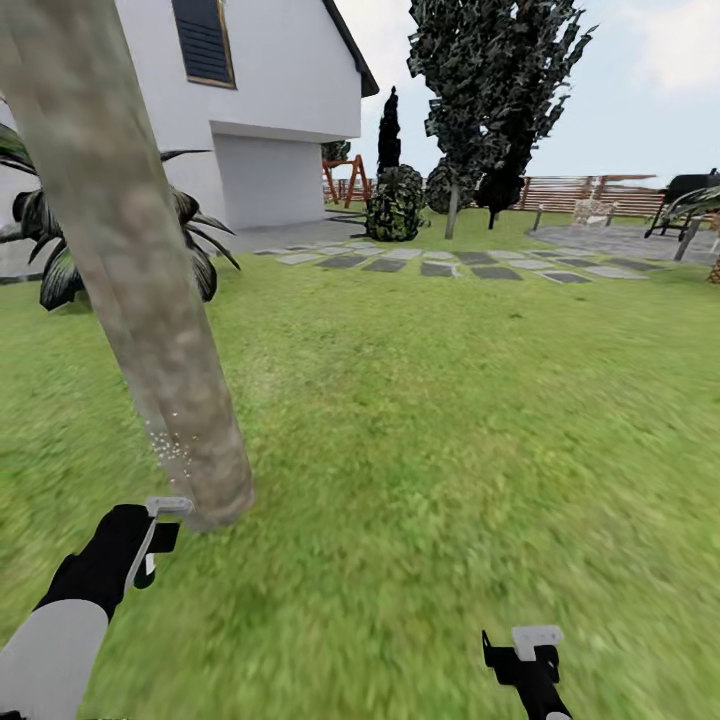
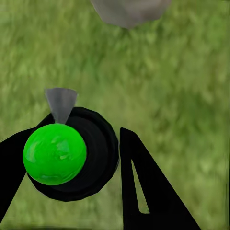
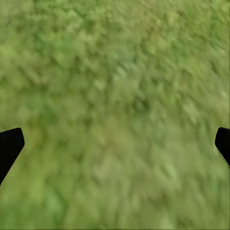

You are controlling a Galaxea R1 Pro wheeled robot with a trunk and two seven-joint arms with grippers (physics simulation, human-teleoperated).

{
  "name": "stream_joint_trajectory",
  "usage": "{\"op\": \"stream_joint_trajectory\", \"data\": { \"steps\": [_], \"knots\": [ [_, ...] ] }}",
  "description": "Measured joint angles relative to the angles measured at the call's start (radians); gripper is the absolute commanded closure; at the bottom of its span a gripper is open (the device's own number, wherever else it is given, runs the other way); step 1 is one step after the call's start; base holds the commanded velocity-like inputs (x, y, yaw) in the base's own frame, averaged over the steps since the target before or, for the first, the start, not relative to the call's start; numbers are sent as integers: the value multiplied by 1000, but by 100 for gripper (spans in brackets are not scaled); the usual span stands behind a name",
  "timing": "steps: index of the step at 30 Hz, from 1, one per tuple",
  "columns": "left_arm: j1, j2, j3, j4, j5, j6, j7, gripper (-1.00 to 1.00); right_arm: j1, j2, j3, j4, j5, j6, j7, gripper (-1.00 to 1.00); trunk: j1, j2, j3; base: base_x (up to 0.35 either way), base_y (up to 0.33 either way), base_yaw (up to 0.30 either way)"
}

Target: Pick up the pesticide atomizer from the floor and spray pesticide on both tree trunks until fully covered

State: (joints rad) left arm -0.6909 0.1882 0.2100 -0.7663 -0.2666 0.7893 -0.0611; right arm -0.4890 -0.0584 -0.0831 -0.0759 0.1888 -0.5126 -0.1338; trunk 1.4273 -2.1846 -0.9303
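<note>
Black atomizer (image 2: 72,160), green-capped, sits clamped in left tool (image 2: 81,163); right tool (image 3: 115,143) gapes.

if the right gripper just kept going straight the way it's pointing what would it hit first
Probably the lawn. The right gripper is open with grass alone ahead between its fingertips; nothing else lies in that line, though how far off the ground is can't be judged.
</note>
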Motion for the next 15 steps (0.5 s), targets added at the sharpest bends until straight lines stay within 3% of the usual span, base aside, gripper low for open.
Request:
{"op": "stream_joint_trajectory", "data": {
  "steps": [13,15],
  "knots": [
    [0,-16,-2,1,1,0,-1,100,0,0,0,0,0,0,0,-100,0,0,0,189,-238,275],
    [0,-17,-2,2,2,0,-1,100,0,0,0,0,0,0,0,-100,0,0,0,189,-238,85]
  ]
}}
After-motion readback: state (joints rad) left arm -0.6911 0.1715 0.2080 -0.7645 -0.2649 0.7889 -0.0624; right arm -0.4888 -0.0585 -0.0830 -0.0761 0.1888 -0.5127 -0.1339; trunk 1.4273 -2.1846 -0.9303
